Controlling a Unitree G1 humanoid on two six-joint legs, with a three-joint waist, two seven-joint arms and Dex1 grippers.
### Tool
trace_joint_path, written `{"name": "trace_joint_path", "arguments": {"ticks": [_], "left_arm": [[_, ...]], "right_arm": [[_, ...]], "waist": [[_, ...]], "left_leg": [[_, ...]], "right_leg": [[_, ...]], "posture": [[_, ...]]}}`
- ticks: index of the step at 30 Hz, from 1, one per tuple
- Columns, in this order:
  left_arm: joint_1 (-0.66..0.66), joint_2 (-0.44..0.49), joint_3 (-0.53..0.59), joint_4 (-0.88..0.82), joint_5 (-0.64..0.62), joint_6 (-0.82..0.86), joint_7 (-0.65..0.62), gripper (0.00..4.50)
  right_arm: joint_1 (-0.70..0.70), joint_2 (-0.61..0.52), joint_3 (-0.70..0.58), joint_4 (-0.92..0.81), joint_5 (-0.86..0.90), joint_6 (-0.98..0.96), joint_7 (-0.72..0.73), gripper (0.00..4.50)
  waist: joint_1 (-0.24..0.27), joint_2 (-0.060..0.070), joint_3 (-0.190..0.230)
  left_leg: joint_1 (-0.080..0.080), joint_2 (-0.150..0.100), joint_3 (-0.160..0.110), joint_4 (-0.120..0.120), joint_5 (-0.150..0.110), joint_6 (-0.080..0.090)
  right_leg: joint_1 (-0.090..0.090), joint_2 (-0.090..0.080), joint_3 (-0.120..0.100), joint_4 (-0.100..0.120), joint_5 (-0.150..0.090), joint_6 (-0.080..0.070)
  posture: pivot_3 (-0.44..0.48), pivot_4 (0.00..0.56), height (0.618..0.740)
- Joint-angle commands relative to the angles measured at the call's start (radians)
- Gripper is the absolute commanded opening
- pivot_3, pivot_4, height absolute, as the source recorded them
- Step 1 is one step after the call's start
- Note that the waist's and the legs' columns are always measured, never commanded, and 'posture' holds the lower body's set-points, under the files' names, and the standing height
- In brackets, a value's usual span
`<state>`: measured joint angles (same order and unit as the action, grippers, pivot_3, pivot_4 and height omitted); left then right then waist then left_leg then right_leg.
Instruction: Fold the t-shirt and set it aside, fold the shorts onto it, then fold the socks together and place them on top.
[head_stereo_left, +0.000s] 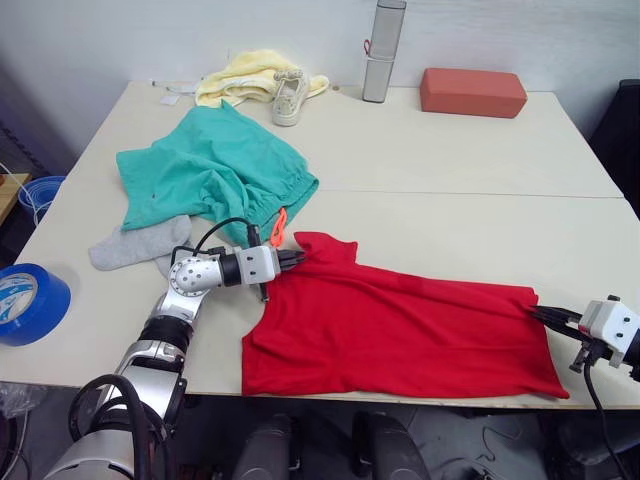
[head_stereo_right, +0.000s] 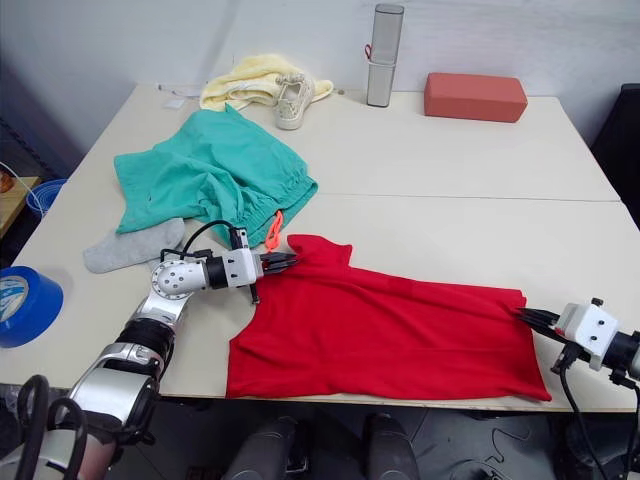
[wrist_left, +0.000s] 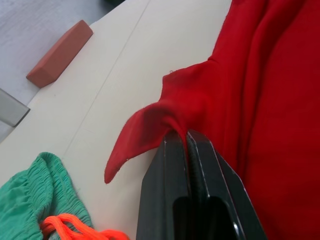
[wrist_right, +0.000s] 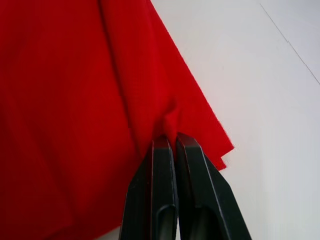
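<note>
Red t-shirt (head_stereo_left: 400, 330) lies spread flat along the near edge of the table (head_stereo_left: 480, 200), stretching from near the middle toward the right, with one sleeve poking up toward the far left. On that left side the left gripper (head_stereo_left: 297, 257) has its jaws pressed together on a pinch of the sleeve cloth, which bunches up between the black fingers (wrist_left: 170, 170) in the left wrist view. At the right end the right gripper (head_stereo_left: 541, 314) has its jaws closed tight on the shirt's edge near its far right corner, the fabric puckered where the fingers (wrist_right: 160, 170) meet it. Left and farther back lie the shorts (head_stereo_left: 210, 170), crumpled, their orange drawstring (head_stereo_left: 279, 226) trailing just beside the shirt's sleeve. The socks (head_stereo_left: 135, 245) rest at the near left edge of the shorts, partly tucked under them. At the far side of the table sit a pale yellow cloth (head_stereo_left: 245, 75) with an off-white sneaker (head_stereo_left: 288, 97) against it, a grey cylinder (head_stereo_left: 383, 50) standing upright, and a red block (head_stereo_left: 473, 92) to the right. A blue tape roll (head_stereo_left: 28, 300) sits at the table's near left edge.
</note>
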<state>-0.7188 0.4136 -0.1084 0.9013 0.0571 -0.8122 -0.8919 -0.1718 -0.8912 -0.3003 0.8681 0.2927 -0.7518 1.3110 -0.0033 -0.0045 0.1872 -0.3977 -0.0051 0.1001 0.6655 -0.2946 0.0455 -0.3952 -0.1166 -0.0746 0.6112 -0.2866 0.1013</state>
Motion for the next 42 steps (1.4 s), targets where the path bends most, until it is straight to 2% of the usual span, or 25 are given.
{"name": "trace_joint_path", "arguments": {"ticks": [1, 6, 7, 8, 10, 12, 14, 15, 19, 22, 27, 35, 42], "left_arm": [[0.024, 0.016, 0.013, -0.070, -0.065, 0.047, -0.041, 0.91], [0.089, 0.089, 0.030, -0.249, -0.206, 0.261, -0.221, 2.50], [0.104, 0.113, 0.046, -0.297, -0.249, 0.364, -0.247, 2.85], [0.115, 0.142, 0.060, -0.343, -0.290, 0.474, -0.276, 3.18], [0.133, 0.198, 0.078, -0.452, -0.373, 0.759, -0.305, 3.83], [0.124, 0.254, 0.082, -0.569, -0.481, 1.124, -0.307, 4.48], [0.081, 0.279, 0.081, -0.633, -0.547, 1.437, -0.255, 4.50], [0.058, 0.283, 0.078, -0.649, -0.558, 1.551, -0.219, 4.50], [-0.057, 0.229, 0.086, -0.645, -0.603, 1.833, -0.121, 4.50], [-0.172, 0.148, 0.098, -0.546, -0.594, 1.993, -0.017, 4.50], [-0.264, 0.090, 0.013, -0.423, -0.505, 1.993, 0.030, 4.50], [-0.402, -0.007, 0.050, -0.155, -0.472, 2.032, 0.082, 4.50], [-0.427, 0.011, 0.058, -0.141, -0.461, 2.102, 0.109, 4.50]], "right_arm": [[0.034, -0.005, -0.018, -0.092, 0.074, 0.096, 0.039, 0.00], [0.127, -0.056, -0.044, -0.253, 0.154, 0.280, 0.107, 1.65], [0.148, -0.069, -0.060, -0.284, 0.172, 0.313, 0.113, 2.00], [0.187, -0.095, -0.073, -0.330, 0.201, 0.414, 0.128, 2.35], [0.223, -0.116, -0.105, -0.375, 0.216, 0.455, 0.126, 3.07], [0.240, -0.135, -0.141, -0.416, 0.236, 0.522, 0.105, 3.75], [0.243, -0.156, -0.160, -0.465, 0.258, 0.628, 0.087, 4.40], [0.242, -0.158, -0.165, -0.481, 0.260, 0.652, 0.083, 4.48], [0.202, -0.168, -0.153, -0.540, 0.276, 0.807, 0.061, 4.48], [0.160, -0.177, -0.122, -0.561, 0.265, 0.906, 0.063, 4.48], [0.092, -0.180, -0.071, -0.554, 0.230, 0.976, 0.071, 4.48], [0.026, -0.176, -0.023, -0.526, 0.179, 0.954, 0.114, 4.48], [0.050, -0.165, -0.036, -0.543, 0.169, 0.936, 0.124, 4.48]], "waist": [[0.000, 0.000, 0.000], [-0.001, 0.001, -0.001], [-0.001, 0.002, -0.001], [-0.001, 0.003, -0.001], [-0.001, 0.003, -0.001], [-0.001, 0.003, -0.001], [0.002, 0.003, -0.001], [0.005, 0.003, -0.001], [0.009, 0.003, -0.001], [0.010, 0.003, -0.001], [0.004, 0.002, -0.001], [0.007, 0.001, 0.000], [0.006, 0.001, 0.000]], "left_leg": [[0.000, 0.000, 0.000, 0.000, 0.000, 0.000], [0.000, 0.000, -0.001, 0.000, 0.000, 0.000], [0.000, 0.000, -0.001, 0.000, 0.000, 0.000], [0.000, 0.000, -0.001, 0.000, 0.000, 0.000], [0.000, 0.000, -0.002, 0.000, 0.000, 0.000], [0.000, 0.000, -0.004, 0.000, -0.001, 0.000], [0.001, 0.000, -0.004, 0.000, 0.000, 0.000], [0.002, 0.000, -0.005, 0.000, 0.000, 0.000], [0.002, 0.000, -0.006, 0.001, 0.000, 0.000], [0.001, 0.000, -0.005, 0.001, 0.002, 0.004], [0.001, 0.000, -0.004, 0.000, 0.003, 0.004], [0.000, 0.000, -0.002, 0.000, 0.004, 0.004], [0.000, 0.000, -0.002, 0.000, 0.002, 0.001]], "right_leg": [[0.000, 0.000, 0.000, 0.000, 0.000, 0.000], [0.000, 0.000, 0.000, 0.000, 0.000, -0.001], [0.000, 0.000, 0.000, 0.000, 0.000, -0.001], [0.000, 0.000, 0.000, 0.000, 0.000, -0.001], [0.001, -0.001, 0.000, 0.000, -0.001, -0.001], [0.002, -0.001, -0.001, 0.000, -0.001, -0.002], [0.003, -0.001, 0.000, 0.000, -0.001, -0.002], [0.004, -0.001, 0.000, 0.001, -0.001, -0.002], [0.004, -0.002, -0.001, 0.001, -0.001, -0.002], [0.003, -0.001, -0.002, 0.000, -0.001, -0.002], [0.002, 0.002, -0.002, 0.001, -0.001, -0.002], [0.001, 0.002, -0.001, 0.002, -0.001, -0.002], [0.001, 0.002, -0.001, 0.002, -0.001, -0.001]], "posture": [[0.000, 0.150, 0.740], [0.000, 0.150, 0.740], [0.000, 0.150, 0.740], [0.000, 0.150, 0.740], [0.000, 0.150, 0.740], [0.000, 0.150, 0.740], [0.000, 0.150, 0.740], [0.000, 0.150, 0.740], [0.000, 0.150, 0.740], [0.000, 0.150, 0.740], [0.000, 0.150, 0.740], [0.000, 0.150, 0.740], [0.000, 0.150, 0.740]]}}
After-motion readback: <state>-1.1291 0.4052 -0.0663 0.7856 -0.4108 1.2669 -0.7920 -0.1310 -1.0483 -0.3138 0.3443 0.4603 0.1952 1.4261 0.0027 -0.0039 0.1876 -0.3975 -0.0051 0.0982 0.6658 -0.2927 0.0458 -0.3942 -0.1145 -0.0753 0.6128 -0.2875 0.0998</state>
